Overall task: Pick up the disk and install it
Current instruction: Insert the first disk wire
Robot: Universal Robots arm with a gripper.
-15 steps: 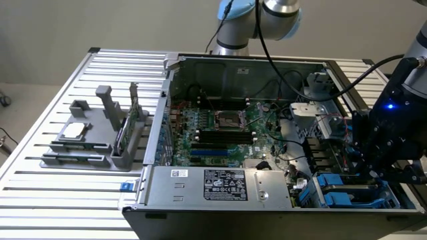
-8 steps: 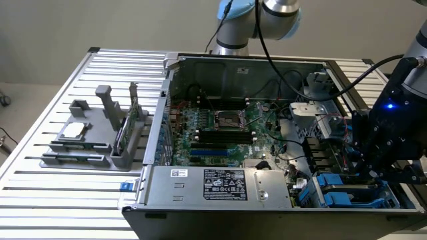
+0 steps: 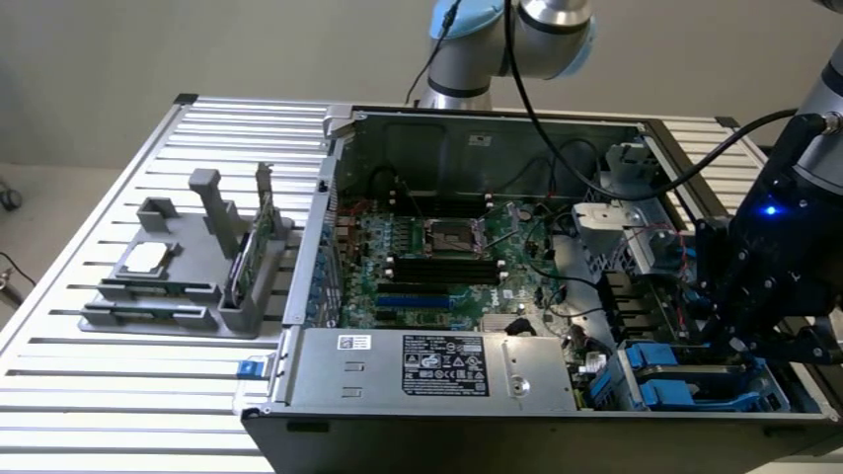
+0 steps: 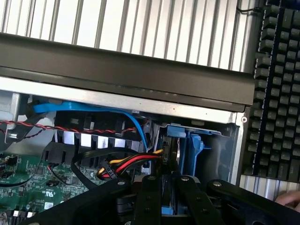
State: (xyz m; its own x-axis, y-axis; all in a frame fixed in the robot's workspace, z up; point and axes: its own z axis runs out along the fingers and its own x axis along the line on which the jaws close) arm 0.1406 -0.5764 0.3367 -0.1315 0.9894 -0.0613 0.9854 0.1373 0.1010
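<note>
The disk stands on edge in the drive bay at the corner of the open computer case. Its blue carrier frame and a dark narrow side are what shows. My gripper sits directly over it, its black fingers close together with a strip of blue carrier between them, so it looks shut on the disk. In the exterior view my gripper hangs low over the bay at the case's near corner on the exterior view's right, just above blue carrier parts.
Red, yellow and black power wires and a blue cable run beside the bay. A keyboard lies outside the case wall, with a person's hand near it. A grey fixture holds a chip and a green card.
</note>
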